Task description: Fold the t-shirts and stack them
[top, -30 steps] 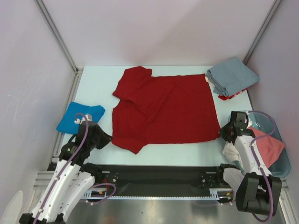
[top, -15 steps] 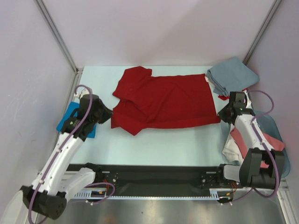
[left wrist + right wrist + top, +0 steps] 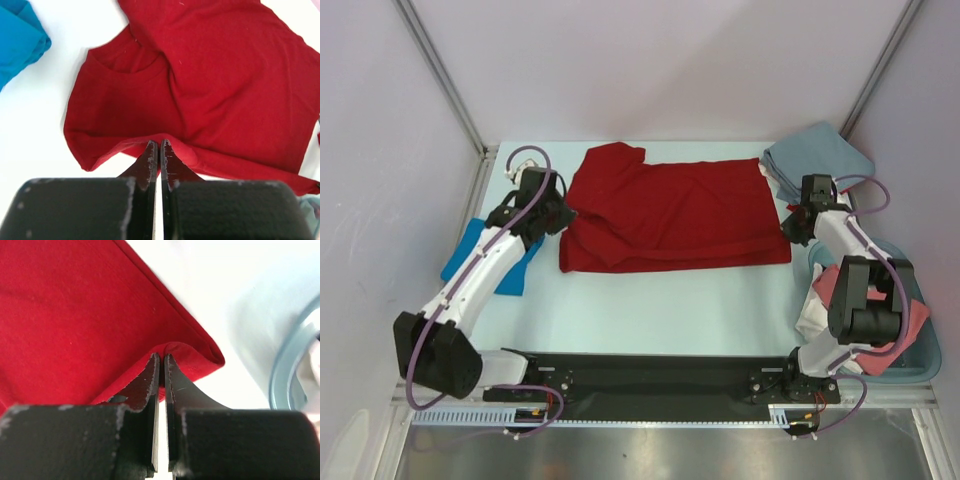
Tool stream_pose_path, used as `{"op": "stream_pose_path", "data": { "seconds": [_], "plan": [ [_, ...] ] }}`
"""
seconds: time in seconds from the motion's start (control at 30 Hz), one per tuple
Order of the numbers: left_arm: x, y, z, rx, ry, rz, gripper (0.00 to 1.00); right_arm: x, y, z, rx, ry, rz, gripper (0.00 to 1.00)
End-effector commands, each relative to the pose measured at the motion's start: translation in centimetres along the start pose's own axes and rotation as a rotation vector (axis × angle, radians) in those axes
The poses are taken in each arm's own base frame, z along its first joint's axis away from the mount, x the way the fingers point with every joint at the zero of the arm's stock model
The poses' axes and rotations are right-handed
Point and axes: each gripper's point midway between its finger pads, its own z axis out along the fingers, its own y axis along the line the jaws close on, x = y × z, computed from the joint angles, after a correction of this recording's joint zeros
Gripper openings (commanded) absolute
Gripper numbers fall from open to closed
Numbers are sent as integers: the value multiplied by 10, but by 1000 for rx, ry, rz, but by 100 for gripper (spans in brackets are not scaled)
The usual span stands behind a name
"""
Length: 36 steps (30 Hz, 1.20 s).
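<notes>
Pale table (image 3: 650, 310), grey walls. Top view: red t-shirt (image 3: 670, 215) lay mid-frame with its lower edge doubled up. Left gripper (image 3: 564, 216) was at its left edge, right gripper (image 3: 789, 229) at its right edge. Blue t-shirt (image 3: 463, 258) at left, partly under the left arm. Grey-blue t-shirt (image 3: 818, 165) upper right. Basket (image 3: 927, 345) lower right held pink cloth, probably another shirt.

Left wrist view: left gripper (image 3: 159, 145) was clenched on a fold of the red t-shirt (image 3: 215, 85) hem; blue t-shirt (image 3: 15, 35) upper left.

Right wrist view: right gripper (image 3: 162, 357) pinched the red t-shirt (image 3: 75, 305) at its corner fold; basket (image 3: 285, 360) rim at right.
</notes>
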Motion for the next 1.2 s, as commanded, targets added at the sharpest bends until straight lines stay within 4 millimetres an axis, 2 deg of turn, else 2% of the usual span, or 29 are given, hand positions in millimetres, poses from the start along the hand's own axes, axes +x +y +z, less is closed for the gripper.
{"op": "stream_pose_path", "data": {
  "seconds": [0.0, 0.17, 0.43, 0.6, 0.77, 0.83, 0.87, 0.9, 0.93, 0.97, 1.0, 1.03, 1.07, 1.1, 1.13, 1.17],
  "plan": [
    [-35, -22, 1, 47, -81, -3, 0, -27, 15, 2, -16, -69, -3, 0],
    [-51, -28, 6, 39, -105, -13, 0, -30, 21, 15, -16, -54, 3, 0],
    [-66, -38, 19, 39, -115, -26, 0, -38, 33, 31, -22, -39, 22, 0],
    [-72, -40, 40, 13, -110, -48, 0, -47, 41, 41, -21, -39, 45, 0],
    [-94, -51, 63, 37, -160, -89, 2, -57, 51, 53, -36, -43, 77, 2],
    [-99, -55, 82, 62, -155, -96, 42, -62, 55, 56, -46, -53, 91, 18],
    [-110, -66, 84, 95, -179, -101, 65, -64, 55, 56, -53, -57, 109, 28],
    [-111, -68, 88, 99, -174, -94, 94, -69, 59, 55, -81, -75, 117, 50],
    [-109, -69, 98, 92, -157, -77, 97, -62, 54, 56, -76, -68, 124, 59],
    [-116, -76, 93, 106, -158, -62, 96, -67, 55, 44, -105, -94, 128, 61],
    [-115, -78, 90, 111, -154, -37, 95, -71, 58, 38, -134, -122, 124, 61],
    [-118, -79, 80, 117, -164, -33, 95, -57, 46, 40, -119, -110, 117, 61],
    [-111, -73, 78, 107, -156, -28, 94, -63, 48, 22, -152, -154, 118, 61],
    [-109, -70, 72, 111, -159, -24, 93, -65, 47, 16, -166, -180, 115, 60],
    [-112, -70, 55, 131, -178, -26, 91, -49, 35, 17, -153, -161, 108, 60],
    [-97, -59, 56, 114, -149, -17, 90, -45, 32, 14, -163, -161, 104, 60]
  ]
}}
